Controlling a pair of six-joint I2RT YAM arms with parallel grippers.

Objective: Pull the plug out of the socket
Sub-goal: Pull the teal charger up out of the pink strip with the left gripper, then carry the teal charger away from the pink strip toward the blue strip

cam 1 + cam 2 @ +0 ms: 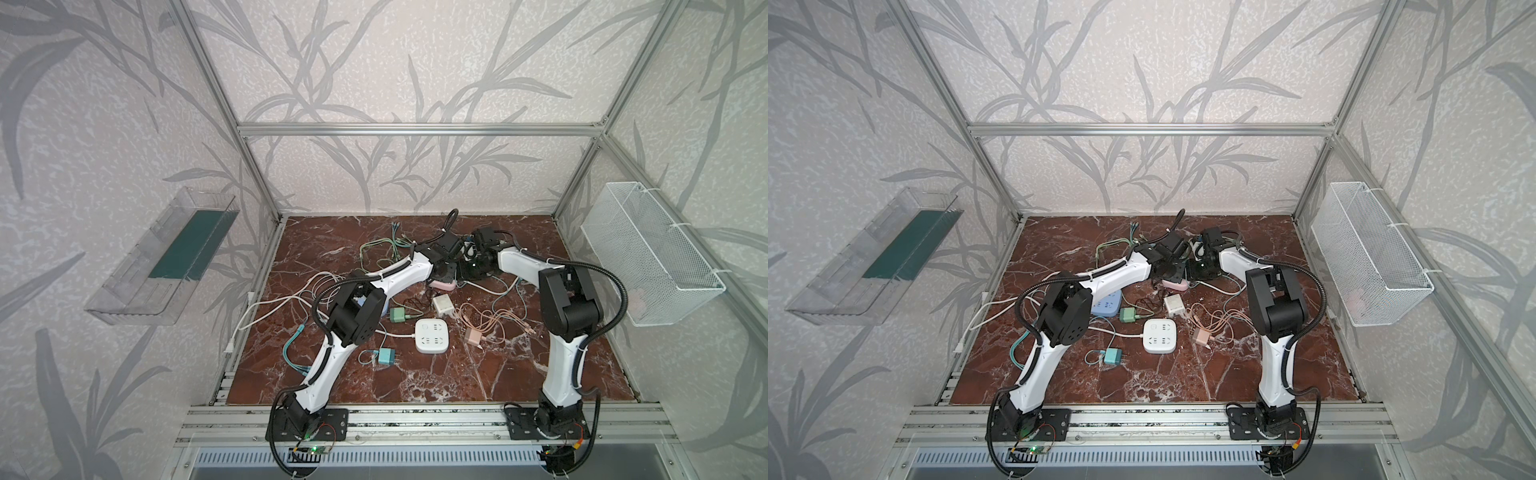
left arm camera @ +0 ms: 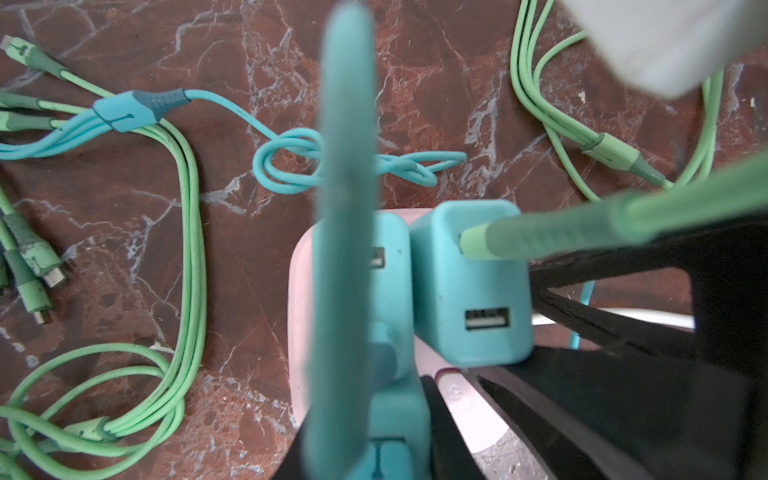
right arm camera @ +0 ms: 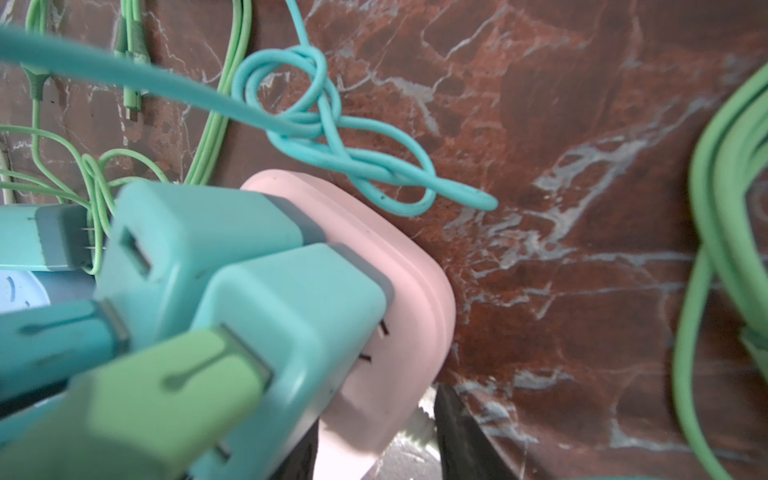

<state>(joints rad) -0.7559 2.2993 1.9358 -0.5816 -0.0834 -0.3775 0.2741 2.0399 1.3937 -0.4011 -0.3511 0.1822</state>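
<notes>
In both top views the pink socket (image 1: 444, 286) lies on the surface (image 1: 457, 374) beneath the left claw (image 1: 445, 275) and right claw (image 1: 466, 271). Left wrist view: the teal plug (image 2: 473, 291) sits in it beside a second plug (image 2: 390, 299). It looks hard, light and smooth, likely best pinched on its flat flanks. The left claw is clenched, and a teal cable (image 2: 345, 187) blocks sight. Right wrist view: the right claw is part open at the socket's end, and a green cable (image 3: 166, 386) crowds the plug.

Pink socket (image 1: 444, 286) mostly hidden in top views, teal cable (image 2: 345, 208) blurred fg, green connector (image 3: 166, 386) cropped.
</notes>
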